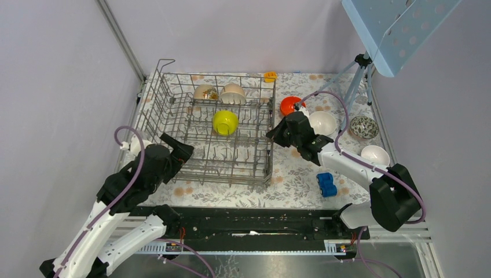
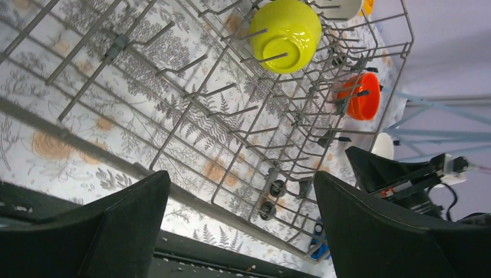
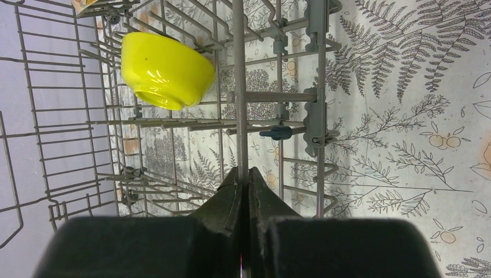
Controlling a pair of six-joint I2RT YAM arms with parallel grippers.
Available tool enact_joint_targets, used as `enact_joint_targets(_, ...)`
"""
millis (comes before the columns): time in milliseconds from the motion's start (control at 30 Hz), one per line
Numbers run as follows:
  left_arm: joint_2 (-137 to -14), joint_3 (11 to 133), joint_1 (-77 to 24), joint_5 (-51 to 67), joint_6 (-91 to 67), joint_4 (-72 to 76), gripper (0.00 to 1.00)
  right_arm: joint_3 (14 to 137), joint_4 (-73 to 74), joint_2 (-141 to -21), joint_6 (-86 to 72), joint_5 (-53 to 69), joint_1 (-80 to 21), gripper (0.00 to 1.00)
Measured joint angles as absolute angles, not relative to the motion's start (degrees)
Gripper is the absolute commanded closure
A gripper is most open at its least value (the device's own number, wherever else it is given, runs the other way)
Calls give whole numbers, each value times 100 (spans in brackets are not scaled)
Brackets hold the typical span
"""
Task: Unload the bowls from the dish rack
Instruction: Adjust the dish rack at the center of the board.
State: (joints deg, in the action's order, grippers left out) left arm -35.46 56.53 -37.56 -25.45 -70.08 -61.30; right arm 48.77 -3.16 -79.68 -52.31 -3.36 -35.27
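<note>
The dish rack point(image 1: 231, 178) stands left of centre. A yellow-green bowl point(image 1: 225, 122) sits on its tines, also seen in the left wrist view point(image 2: 285, 35) and the right wrist view point(image 3: 165, 69). Two beige bowls point(image 1: 205, 92) point(image 1: 233, 93) lean at its far end. On the table to the right lie an orange-red bowl point(image 1: 291, 105), two white bowls point(image 1: 322, 123) point(image 1: 375, 155) and a dark patterned one point(image 1: 364, 127). My right gripper point(image 1: 272, 134) is shut on a wire of the rack's right wall point(image 3: 239, 87). Over the rack's near left corner, my left gripper point(image 1: 179, 152) stands open with nothing between its fingers.
A blue toy car point(image 1: 326, 184) lies on the flowered cloth near the right arm. A tripod point(image 1: 356, 75) stands at the back right under a pale blue panel. A small orange item point(image 1: 270, 76) sits behind the rack. Grey walls close in both sides.
</note>
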Motion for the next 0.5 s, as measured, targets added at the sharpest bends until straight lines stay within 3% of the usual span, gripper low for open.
enact_joint_targets(267, -3769, 5955, -3778, -2169, -8263, -7295, 2, 4945, -248, -8016, -5225, -340, -3527, 100)
enact_joint_targets(367, -3835, 5900, -3780, -1979, -8471, -7363, 8, 4969, -252, -8049, -5227, -338, -3529, 100)
enact_joint_targets(500, -3658, 5446, -3780, -1778, -8641, -7185, 27, 5009, -257, -8097, -5229, -333, -3531, 100)
